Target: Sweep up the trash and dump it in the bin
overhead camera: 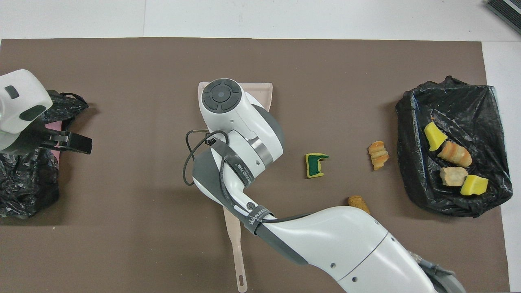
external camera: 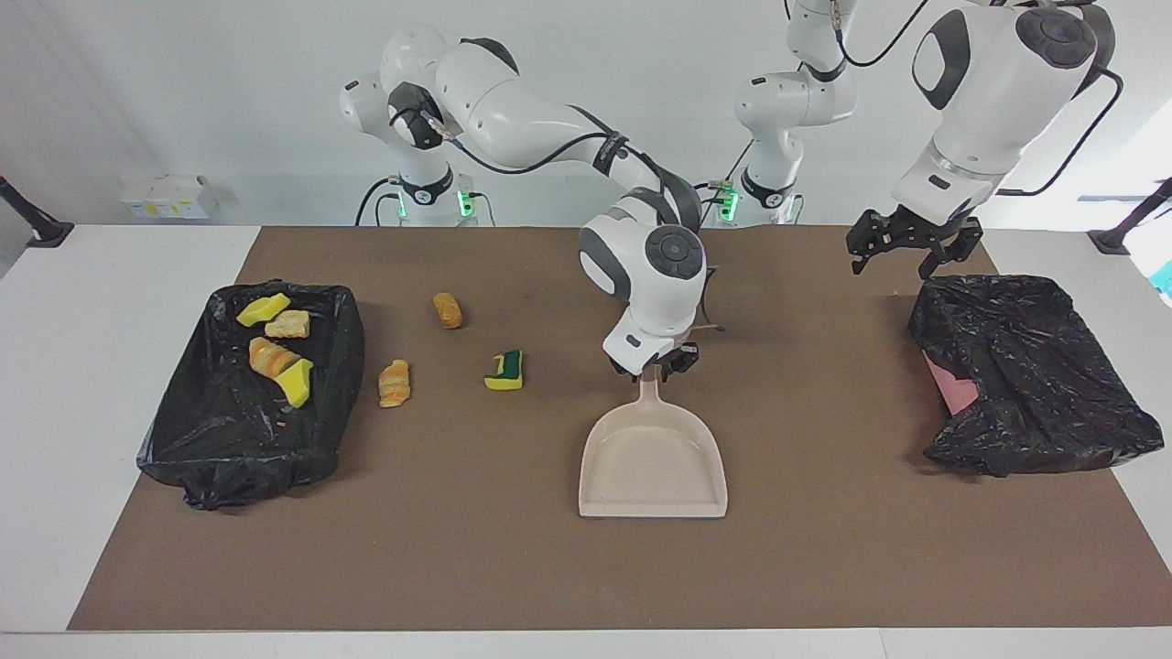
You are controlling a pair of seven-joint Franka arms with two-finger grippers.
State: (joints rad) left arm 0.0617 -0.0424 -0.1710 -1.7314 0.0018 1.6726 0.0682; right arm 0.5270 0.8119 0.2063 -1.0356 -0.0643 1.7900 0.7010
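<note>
Facing view first: you see the right pincer [external camera: 652, 363] low at the tip of the beige plastic dustpan's [external camera: 652, 462] handle, the pan lying flat on the brown mat of the worktop [external camera: 513, 567] with its open mouth turned away from the robots; whether the fingers clamp the handle or are letting go, you cannot tell. My reading is that the pan is parked mid-worktop so scraps can be swept into it. The left pincer [external camera: 906, 249] waits with its fingers spread above the corner of the crumpled black bag over a pink tray [external camera: 1025, 375] at the left arm's end. Four pieces of trash lie in the black-lined bin [external camera: 229, 439] at the right arm's end, and three are loose on the mat between bin and pan: a striped orange bread lump [external camera: 395, 383], a tan bread lump [external camera: 448, 310] nearer to the robots, and a green-backed yellow sponge [external camera: 504, 370]. Overhead view next: the right arm hides most of the pan, so only its rim shows; a pale beige long-handled brush [overhead camera: 237, 248] lies nearer to the robots than the pan, partly under the arm, probably left handy for sweeping.
</note>
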